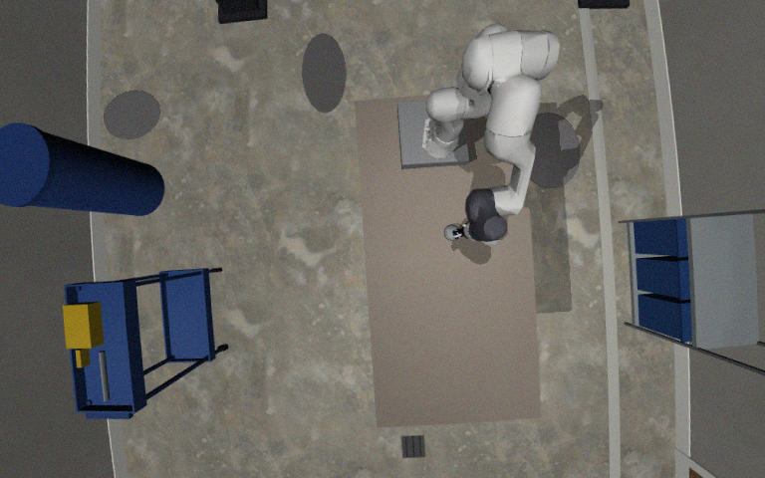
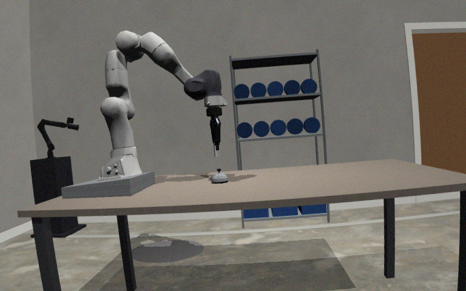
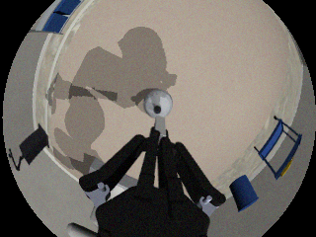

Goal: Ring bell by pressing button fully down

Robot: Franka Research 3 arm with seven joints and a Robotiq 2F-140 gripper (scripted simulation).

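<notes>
The arm [image 2: 161, 56] arches out from its base, wrist bent straight down. End effector [image 2: 215, 153] vertical, fingers pressed fully together, gripping nothing.

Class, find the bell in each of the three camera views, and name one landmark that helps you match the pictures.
Top: the bell is near the table's upper middle, just left of the dark wrist.
Exterior: the bell stands on the table right of the arm's base, below the shut claw.
Wrist: the bell is at centre, just above the claw tips.
Shared landmark: the arm's shadow beside it.
</notes>
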